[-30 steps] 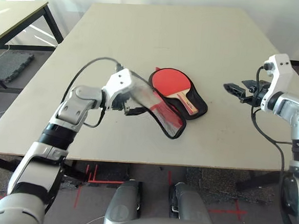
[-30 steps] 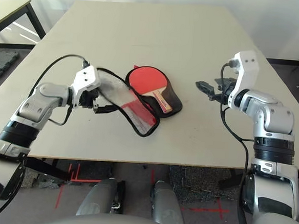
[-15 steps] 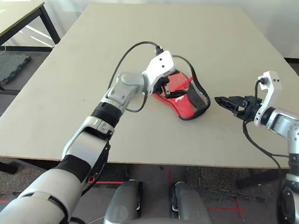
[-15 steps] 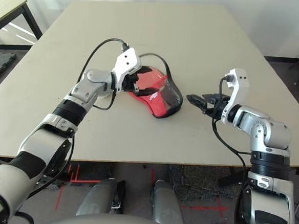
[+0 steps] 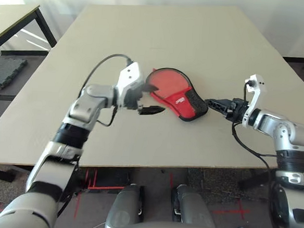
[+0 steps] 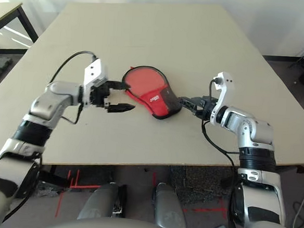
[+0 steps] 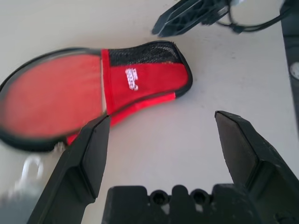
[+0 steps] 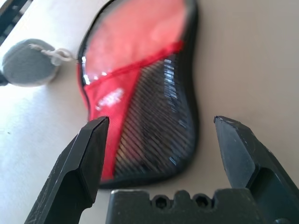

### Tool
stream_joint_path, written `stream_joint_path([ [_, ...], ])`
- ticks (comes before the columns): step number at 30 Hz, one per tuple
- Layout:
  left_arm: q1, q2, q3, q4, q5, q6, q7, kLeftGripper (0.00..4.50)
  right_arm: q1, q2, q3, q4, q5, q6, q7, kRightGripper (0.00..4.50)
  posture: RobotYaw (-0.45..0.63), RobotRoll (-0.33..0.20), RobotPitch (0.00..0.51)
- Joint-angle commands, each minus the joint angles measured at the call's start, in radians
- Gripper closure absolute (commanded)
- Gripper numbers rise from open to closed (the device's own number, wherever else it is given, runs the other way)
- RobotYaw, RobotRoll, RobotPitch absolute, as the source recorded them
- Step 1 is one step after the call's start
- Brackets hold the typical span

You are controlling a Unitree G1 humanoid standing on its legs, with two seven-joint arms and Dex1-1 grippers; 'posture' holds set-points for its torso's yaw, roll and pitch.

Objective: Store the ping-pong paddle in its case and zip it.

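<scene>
left gripper (image 5: 148, 104): I see it spread wide, nothing between the fingers, hovering over the table just left of the case's round end
right gripper (image 6: 188, 102): also wide, nothing held, tips right at the case's mesh end; can't tell if touching
case (image 5: 177, 94): flat on the table (image 5: 162, 36) between both grippers, folded closed, clear round panel up, white logo showing
ping-pong paddle: red shows through the clear panel; I can't tell it apart from the case
grey pouch (image 8: 30, 62): just beside the case's round end, cord attached
</scene>
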Motion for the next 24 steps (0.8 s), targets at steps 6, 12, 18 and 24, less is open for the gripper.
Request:
stream_joint_path([
  [6,0.078,0.021,0.044,-0.128,-0.058,0.095,0.07,0.0,-0.04,0.016,0.023,0.106,-0.038,-0.045,0.01,0.06,0.2,0.0,0.085],
  [12,0.107,0.039,0.053,-0.16,-0.073,0.115,0.08,0.0,-0.037,0.01,0.005,0.115,-0.052,-0.055,-0.01,0.06,0.2,0.0,0.093],
  [18,0.11,0.049,0.043,-0.162,-0.082,0.113,0.082,0.0,0.006,0.015,0.004,0.069,-0.029,0.009,0.0,0.06,0.19,0.0,0.094],
  [24,0.106,0.063,0.043,-0.155,-0.088,0.109,0.072,0.0,0.039,0.022,0.009,0.006,-0.013,0.073,-0.004,0.06,0.18,0.0,0.094],
])
